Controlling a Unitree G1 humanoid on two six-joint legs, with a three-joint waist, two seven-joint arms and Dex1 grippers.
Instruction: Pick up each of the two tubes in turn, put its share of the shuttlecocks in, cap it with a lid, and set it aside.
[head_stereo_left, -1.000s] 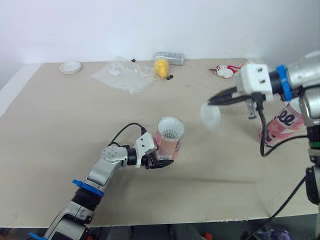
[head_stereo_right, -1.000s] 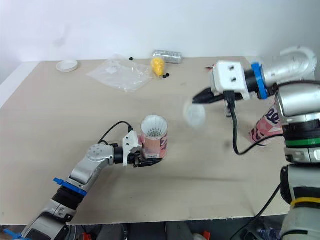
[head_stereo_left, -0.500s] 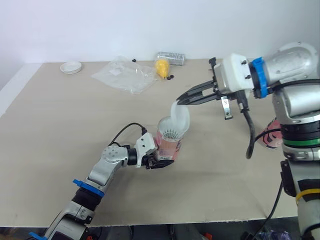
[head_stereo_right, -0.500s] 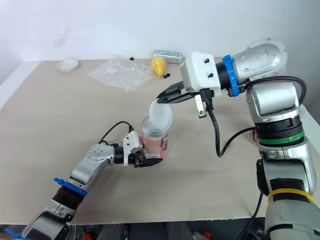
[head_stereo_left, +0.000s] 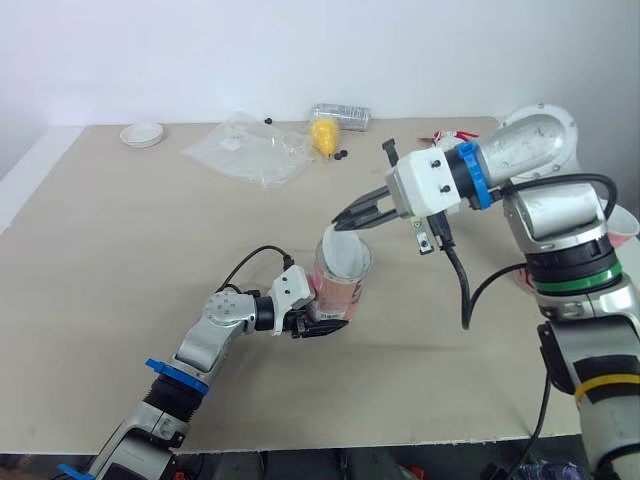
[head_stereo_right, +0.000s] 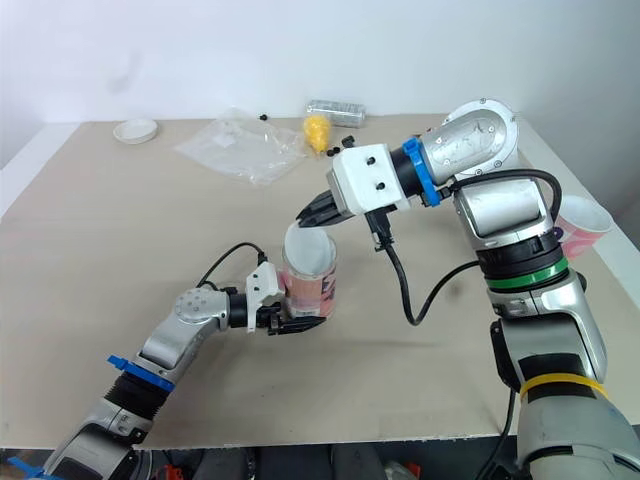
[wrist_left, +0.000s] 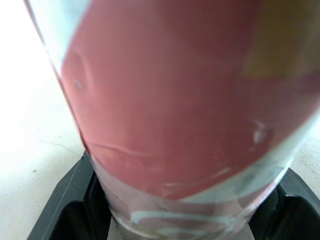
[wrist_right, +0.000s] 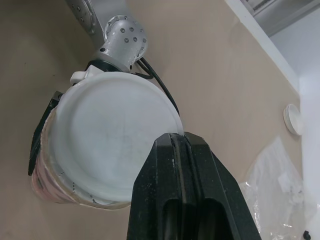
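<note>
Left gripper (head_stereo_left: 316, 323) clamps an upright pink tube (head_stereo_left: 338, 293) on the table (head_stereo_left: 120, 260); right gripper (head_stereo_left: 346, 222) pinches a white lid (head_stereo_left: 343, 256) over its mouth.

I see my left end effector (head_stereo_left: 321, 325) low over the desk (head_stereo_left: 110, 260), its black fingers clamped around the base of the pink tube (head_stereo_left: 336, 292), which stands upright near the middle. My right end effector (head_stereo_left: 346, 222) reaches in from the right, fingers pinched on the far edge of the white lid (head_stereo_left: 345, 256). The lid lies tilted over the tube's mouth, its pinched edge higher. A black cable (head_stereo_left: 245, 265) loops beside the left wrist. Along the far edge of the desk lie a small white dish (head_stereo_left: 141, 134), a crumpled clear plastic bag (head_stereo_left: 248, 150) and a yellow object (head_stereo_left: 322, 134), all well apart from the tube.
</note>
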